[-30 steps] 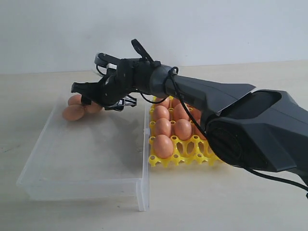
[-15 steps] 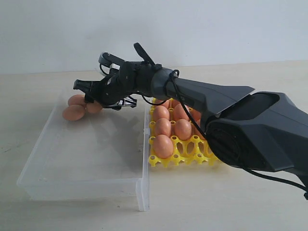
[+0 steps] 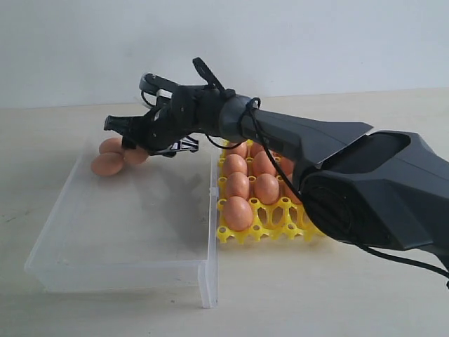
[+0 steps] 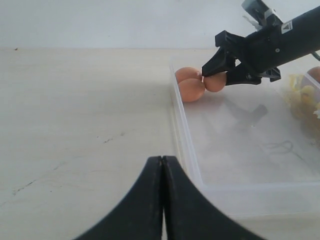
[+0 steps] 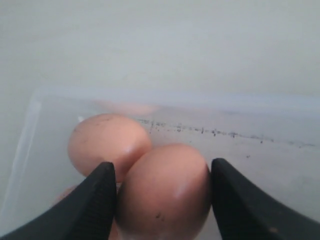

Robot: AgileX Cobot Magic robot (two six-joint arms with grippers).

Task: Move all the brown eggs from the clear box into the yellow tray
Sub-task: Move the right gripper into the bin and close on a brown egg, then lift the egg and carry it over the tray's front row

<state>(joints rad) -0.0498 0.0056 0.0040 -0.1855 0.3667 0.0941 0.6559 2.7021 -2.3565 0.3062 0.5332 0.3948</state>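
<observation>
**Exterior and wrist views: grasp of a brown egg.** The right gripper (image 3: 130, 142) reaches across the pale wooden desk (image 3: 316, 295) to the far left corner of the shallow, transparent plastic box (image 3: 119, 275). That corner lies toward the desk's far edge. The right wrist view shows its two black fingers (image 5: 97, 197) pressed against both flanks of one smooth, orange-brown oval egg (image 5: 162, 192), so the claw is clenched on that egg.

Over the last second the gripper has hardly travelled. The wrist has turned a little, and the egg has stayed between the fingers. Whether the egg is clear of the box floor cannot be told.

Two more brown eggs (image 3: 107, 164) (image 3: 110, 145) lie just beside it in the same corner, and the rest of the box is bare. The bright yellow lattice egg tray (image 3: 280, 210) stands against the box's right wall, toward the desk's right edge. It holds many eggs, with bare cups in its near row.

The grasp appears secured, so a lift and carry to a free cup is the likely step in hand. Three eggs remain to be moved.

The left gripper (image 4: 162, 167) hangs over bare desk left of the box, with its fingers together on nothing.
</observation>
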